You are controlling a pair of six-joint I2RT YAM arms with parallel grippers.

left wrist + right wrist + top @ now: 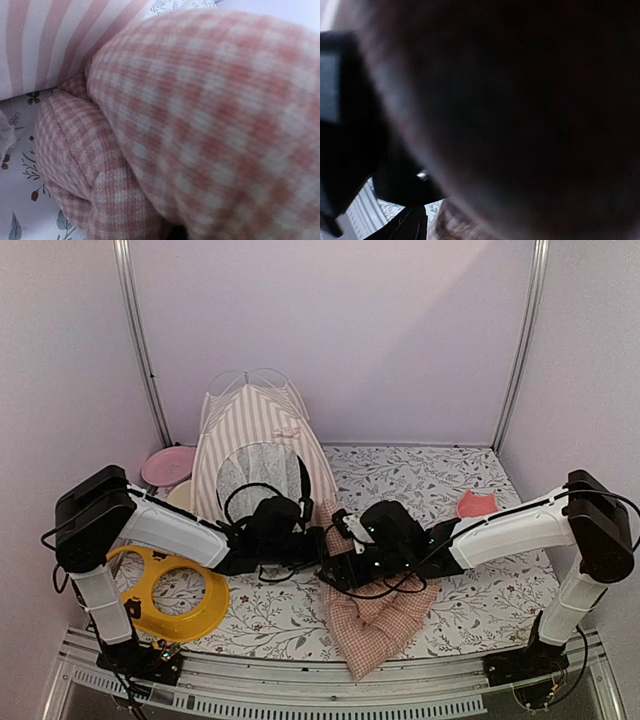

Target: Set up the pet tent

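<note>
The pet tent (258,445) stands upright at the back left, pink-and-white striped, with its white mesh door (258,472) facing the front. Its striped wall shows in the left wrist view (45,40). A pink checked cushion (378,625) lies from the table's front edge up to the middle, where its raised end is bunched between both grippers. My left gripper (312,540) and right gripper (340,540) meet there, just in front of the tent door. The cushion fills the left wrist view (210,115) and darkens the right wrist view (520,100). It hides the fingers of the left gripper.
A yellow ring-shaped dish (170,590) lies at the front left beside the left arm. A pink bowl (166,466) sits behind the tent's left side. A small pink item (477,504) lies at the right. The floral tablecloth (440,480) covers the table between the white walls.
</note>
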